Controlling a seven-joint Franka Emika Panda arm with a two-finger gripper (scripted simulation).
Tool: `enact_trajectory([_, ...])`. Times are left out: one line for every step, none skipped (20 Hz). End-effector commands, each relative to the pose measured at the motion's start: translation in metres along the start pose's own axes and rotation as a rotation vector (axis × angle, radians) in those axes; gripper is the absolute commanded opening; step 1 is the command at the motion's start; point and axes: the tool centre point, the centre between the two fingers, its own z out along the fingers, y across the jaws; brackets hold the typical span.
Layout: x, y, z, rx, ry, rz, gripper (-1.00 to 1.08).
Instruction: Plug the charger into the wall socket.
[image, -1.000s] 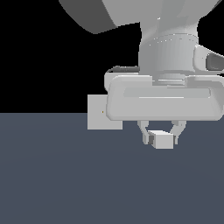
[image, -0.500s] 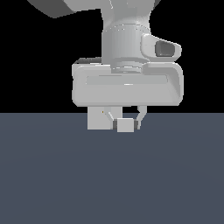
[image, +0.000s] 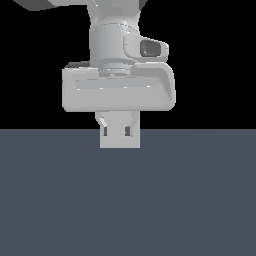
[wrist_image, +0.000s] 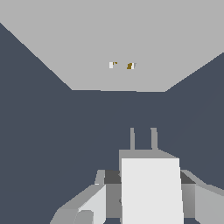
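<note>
- Charger, a small pale grey block, sits clamped between the fingers of the robot's gripper; the fingers press against its two sides, narrow around it.
- Two thin prongs stick out of the charger's far end and point toward the wall socket, a flat light grey plate standing upright on the dark surface.
- Two tiny yellowish holes show at the plate's centre. In the wrist view they sit somewhat off the line of the prongs, so the two pairs do not look matched yet.
- A stretch of dark surface lies between prong tips and plate: the charger is near the socket but clearly apart from it.
- From the exterior view, the gripper hangs low over the surface, hiding most of what lies behind it. A pale block shows below the fingers there; whether it is charger, socket or both, I cannot tell.
- Step in hand, as I judge it: lining up the held charger before insertion.
- Next move calls for a small sideways correction, then a straight push forward with the prongs kept level.
</note>
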Motion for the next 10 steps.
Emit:
enact_trajectory([0.0027, -0.0071, -0.0027, -0.002, 0.0, 0.013, -1.0])
enact_trajectory([0.0036, -0.0093, -0.0035, -0.003, 0.0, 0.016, -1.0])
enact_trajectory([0.0043, -0.0111, -0.0041, -0.003, -0.001, 0.019, -1.0])
enact_trajectory([0.005, -0.0127, -0.0046, -0.003, -0.001, 0.021, -1.0])
enact_trajectory([0.0055, -0.0139, -0.0051, -0.004, -0.001, 0.023, -1.0])
enact_trajectory([0.0059, -0.0148, -0.0053, -0.004, -0.001, 0.024, -1.0])
enact_trajectory([0.0061, -0.0153, -0.0055, -0.004, -0.001, 0.025, -1.0])
enact_trajectory([0.0062, -0.0156, -0.0056, -0.004, -0.001, 0.025, -1.0])
enact_trajectory([0.0062, -0.0156, -0.0056, -0.004, -0.001, 0.025, -1.0])
enact_trajectory([0.0062, -0.0156, -0.0056, -0.004, -0.001, 0.025, -1.0])
